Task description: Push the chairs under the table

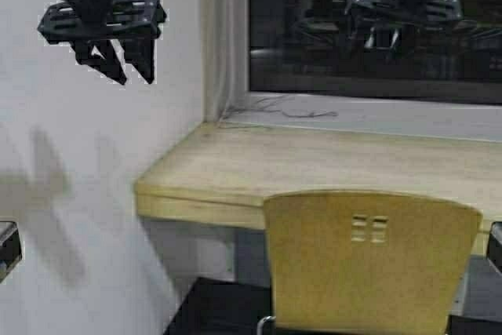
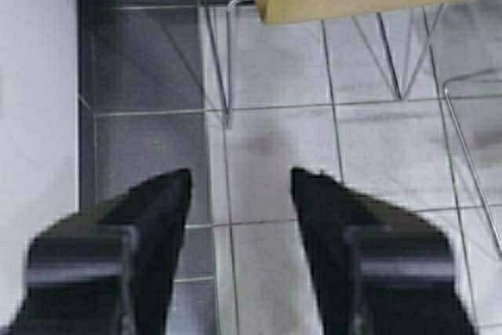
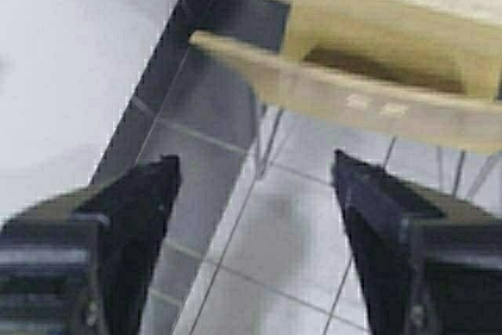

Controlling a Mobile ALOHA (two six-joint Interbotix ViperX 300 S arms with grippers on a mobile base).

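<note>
High view: the left pincer (image 1: pixel 125 64) hangs raised before the white wall (image 1: pixel 94 217), fingers spread wide and holding nothing. In the right wrist view the right pincer (image 3: pixel 255 186) is likewise wide and empty, poised over the tiled floor (image 3: pixel 274 241) just short of the chair. One mustard-yellow chair (image 1: pixel 369 260) stands at the front edge of the tabletop (image 1: pixel 314 166), well to the right of its left corner, its backrest against that edge. A dark window (image 1: pixel 376 25) runs behind the tabletop's far edge.

No legible text or labels.
</note>
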